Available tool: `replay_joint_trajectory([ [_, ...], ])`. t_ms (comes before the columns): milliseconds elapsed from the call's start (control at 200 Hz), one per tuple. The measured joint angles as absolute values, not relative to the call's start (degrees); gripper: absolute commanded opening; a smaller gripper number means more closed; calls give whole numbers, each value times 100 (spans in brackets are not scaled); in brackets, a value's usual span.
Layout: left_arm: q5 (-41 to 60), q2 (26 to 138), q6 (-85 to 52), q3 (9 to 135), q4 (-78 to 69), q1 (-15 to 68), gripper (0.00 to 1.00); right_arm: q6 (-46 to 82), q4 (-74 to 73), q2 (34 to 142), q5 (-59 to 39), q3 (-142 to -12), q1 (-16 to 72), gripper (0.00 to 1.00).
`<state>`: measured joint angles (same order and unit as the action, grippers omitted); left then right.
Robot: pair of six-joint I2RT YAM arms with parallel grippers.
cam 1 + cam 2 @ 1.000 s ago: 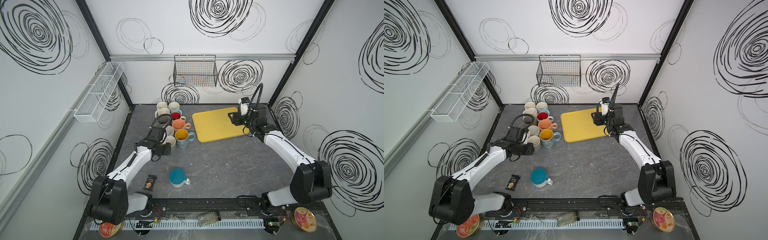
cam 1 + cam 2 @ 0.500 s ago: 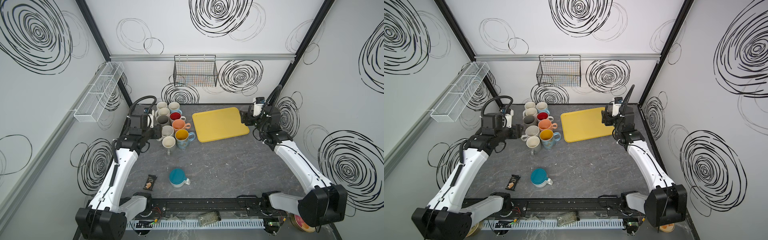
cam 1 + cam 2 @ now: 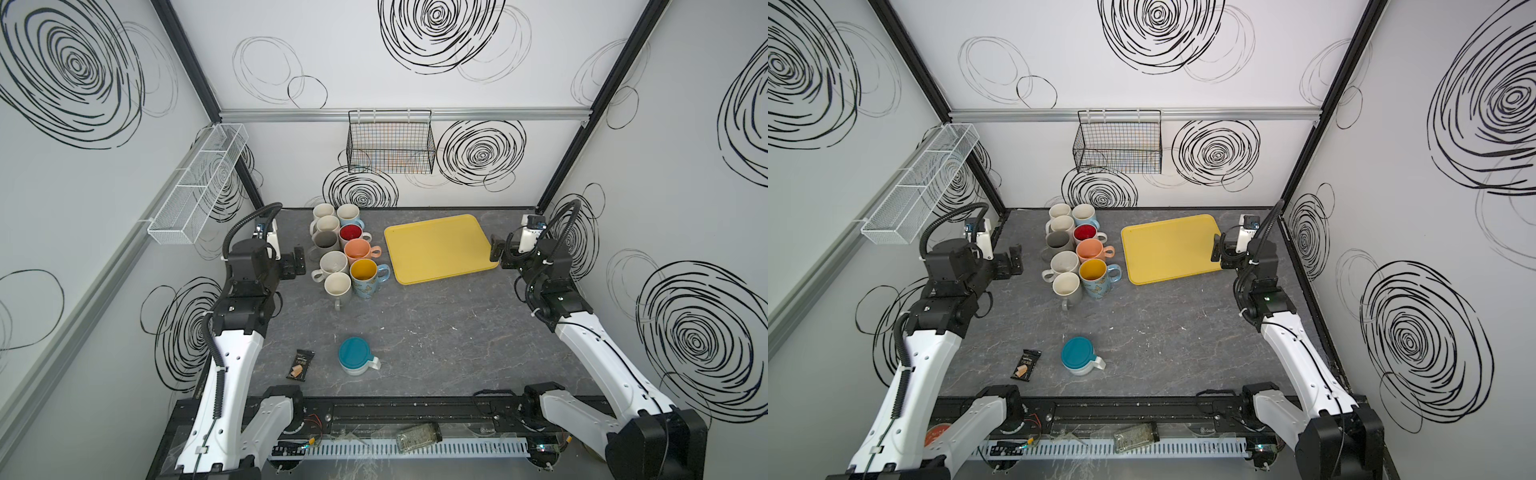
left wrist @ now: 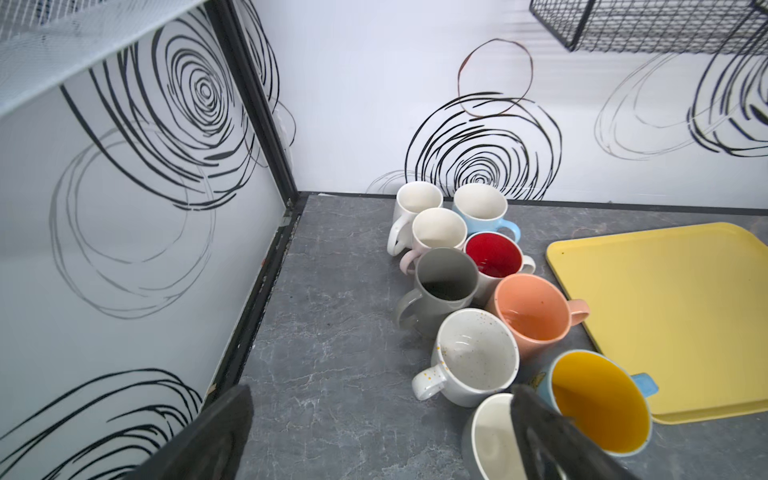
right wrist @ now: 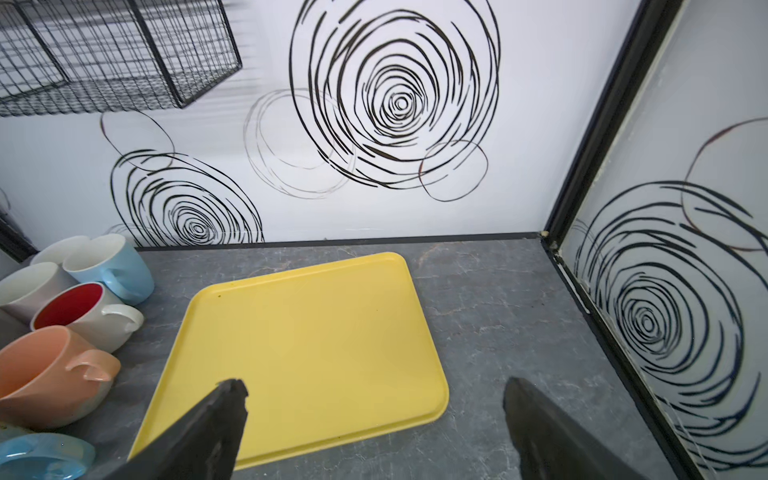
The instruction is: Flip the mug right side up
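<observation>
The mug [image 3: 355, 356] [image 3: 1077, 357] stands upside down near the table's front, in both top views. It has a white body, its teal base faces up and its handle points right. Neither wrist view shows it. My left gripper [image 3: 300, 259] [image 3: 1013, 259] hovers far behind it at the left, beside the cluster of upright mugs, open and empty [image 4: 380, 392]. My right gripper [image 3: 498, 252] [image 3: 1219, 251] hangs at the right edge of the yellow tray [image 3: 436, 247], also open with nothing between its fingers [image 5: 374, 384].
Several upright mugs [image 3: 345, 257] [image 4: 473, 307] crowd the back left. The yellow tray [image 3: 1169, 247] [image 5: 307, 349] lies flat at the back right. A dark snack packet [image 3: 300, 364] lies left of the upside-down mug. A black wire basket [image 3: 390, 145] and a white mesh shelf [image 3: 195, 187] hang on the walls.
Both arms have drawn back from the middle toward their own sides and risen. Both grippers have opened wider. The upside-down mug has not moved.
</observation>
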<state>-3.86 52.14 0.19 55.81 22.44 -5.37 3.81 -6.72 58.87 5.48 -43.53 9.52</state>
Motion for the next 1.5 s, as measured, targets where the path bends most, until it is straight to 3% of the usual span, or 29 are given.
replay_joint_trajectory([
  [430,-1020,5166,-259,3618,172,-768,99,67,-1962,5883,1055,-2674,578,100],
  [756,-1243,5618,-473,2102,-1800,-941,99,233,-3391,6753,746,-1911,-67,100],
  [1056,-1339,6359,-626,1691,-3341,-954,99,344,-4757,7376,281,-1446,-290,100],
  [1501,-1946,6923,-543,1605,-4088,167,99,375,-5872,8189,-143,-1177,-320,100],
])
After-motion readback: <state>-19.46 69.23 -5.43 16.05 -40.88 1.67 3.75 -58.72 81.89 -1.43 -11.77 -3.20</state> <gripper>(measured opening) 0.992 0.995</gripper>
